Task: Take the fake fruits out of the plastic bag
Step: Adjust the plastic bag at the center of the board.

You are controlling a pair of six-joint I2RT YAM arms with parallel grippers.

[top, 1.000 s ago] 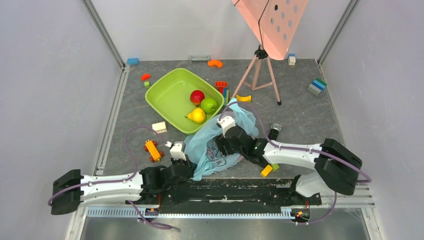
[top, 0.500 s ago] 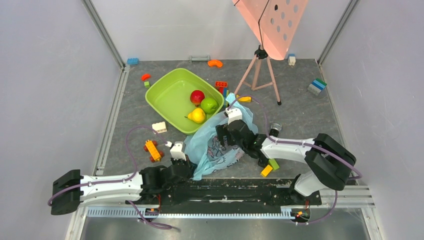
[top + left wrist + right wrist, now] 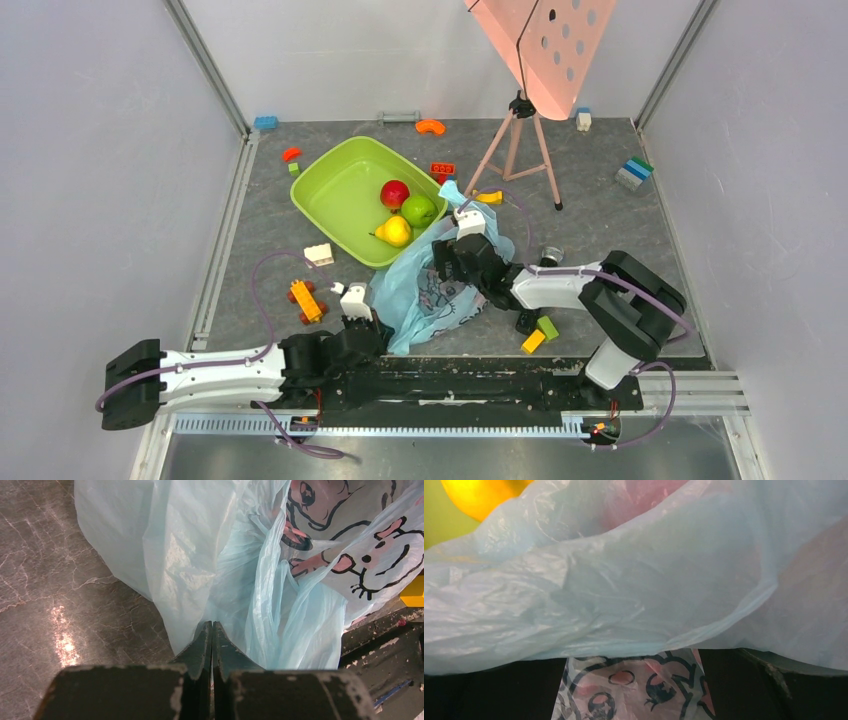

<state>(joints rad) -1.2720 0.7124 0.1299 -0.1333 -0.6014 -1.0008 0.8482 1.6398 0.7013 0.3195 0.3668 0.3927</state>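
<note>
Right arm [image 3: 545, 285] swung tubward; left wrist shows jaws pinching plastic bag [image 3: 200, 555].

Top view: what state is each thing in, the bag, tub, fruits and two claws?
Bag, crumpled on the table.
Tub, upright, holding three fruits.
Red fruit, in the tub.
Green apple, in the tub.
Yellow fruit, in the tub.
Left claw, shut on the bag's edge.
Right claw, against the bag; open.
</note>
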